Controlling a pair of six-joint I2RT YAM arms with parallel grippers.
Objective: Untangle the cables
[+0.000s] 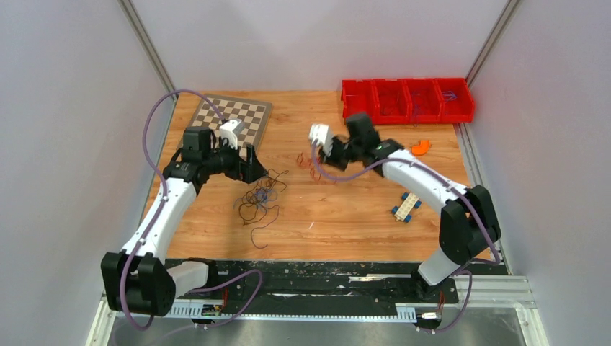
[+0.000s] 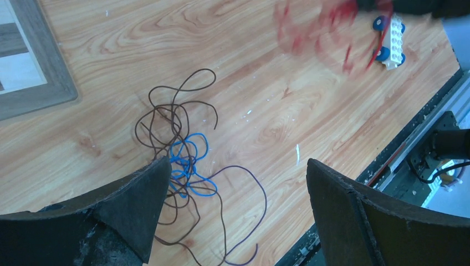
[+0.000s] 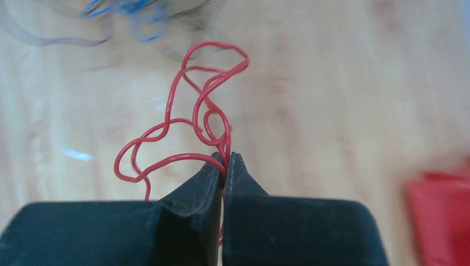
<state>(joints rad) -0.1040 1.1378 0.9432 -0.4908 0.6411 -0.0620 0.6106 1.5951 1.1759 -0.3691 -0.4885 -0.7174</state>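
A tangle of dark brown, blue and purple cables lies on the wooden table, left of centre. My left gripper hovers over the tangle's far side. It is wide open with nothing between its fingers. A separate red cable loops in a small bundle near the table's middle. My right gripper is shut on a strand of that red cable, and the loops stick out past its tips. The red bundle shows blurred in the left wrist view.
A chessboard lies at the back left. A row of red bins stands at the back right, with an orange piece in front of it. A white toy block with blue wheels sits under the right arm. Walls close in both sides.
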